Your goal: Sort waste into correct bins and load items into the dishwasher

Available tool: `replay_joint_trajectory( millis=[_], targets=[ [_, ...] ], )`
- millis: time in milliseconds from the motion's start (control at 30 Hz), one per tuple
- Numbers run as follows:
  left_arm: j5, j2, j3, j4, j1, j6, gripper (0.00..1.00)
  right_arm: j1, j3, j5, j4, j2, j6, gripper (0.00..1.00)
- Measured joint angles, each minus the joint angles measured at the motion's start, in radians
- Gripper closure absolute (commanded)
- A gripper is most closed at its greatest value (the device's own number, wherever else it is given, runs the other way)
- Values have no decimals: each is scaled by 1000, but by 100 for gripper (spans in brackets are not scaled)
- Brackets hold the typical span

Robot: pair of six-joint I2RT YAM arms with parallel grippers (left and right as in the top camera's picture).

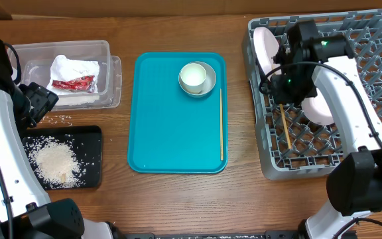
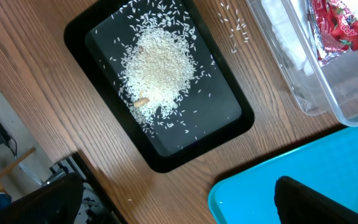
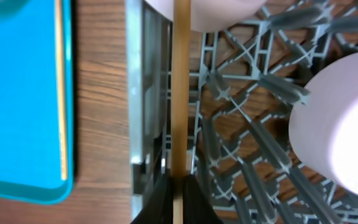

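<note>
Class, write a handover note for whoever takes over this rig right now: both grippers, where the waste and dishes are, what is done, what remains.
Left gripper: open, empty, near the black tray.
Right gripper: shut on a chopstick over the rack.
Done: napkin and red wrapper in the clear tub; rice in the black tray; plate and white bowl in the rack.
Left: release this chopstick; rack the second chopstick, grey-green bowl and white cup from the teal tray; clear stray grains off the table.
</note>
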Motion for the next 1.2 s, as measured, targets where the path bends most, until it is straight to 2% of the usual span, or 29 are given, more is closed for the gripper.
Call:
replay_joint_trajectory(
  millis=[33, 100, 667, 733, 800, 833, 867, 1000, 1133, 1200],
  targets=[
    [0, 0, 0, 0, 0, 0, 0, 0, -19, -1, 13, 0, -3, 89],
    [0, 0, 0, 0, 0, 0, 0, -1, -49, -2, 26, 0, -8, 87],
    [0, 0, 0, 0, 0, 0, 0, -1, -68, -74, -8, 2, 3, 85],
    [0, 0, 0, 0, 0, 0, 0, -1, -63, -73, 18, 2, 30, 75],
    [0, 0, 0, 0, 0, 0, 0, -2, -54, -68, 76, 2, 65, 49],
    [0, 0, 0, 0, 0, 0, 0, -2, -49, -67, 115, 2, 80, 22],
    [0, 0, 0, 0, 0, 0, 0, -3, -45, -66, 149, 2, 94, 1],
    [0, 0, 0, 0, 0, 0, 0, -4, -43, -52, 274, 2, 113, 0],
    [0, 0, 0, 0, 0, 0, 0, -5, -43, 5, 311, 2, 138, 1],
    [0, 0, 0, 0, 0, 0, 0, -5, -43, 40, 311, 4, 147, 8]
  ],
)
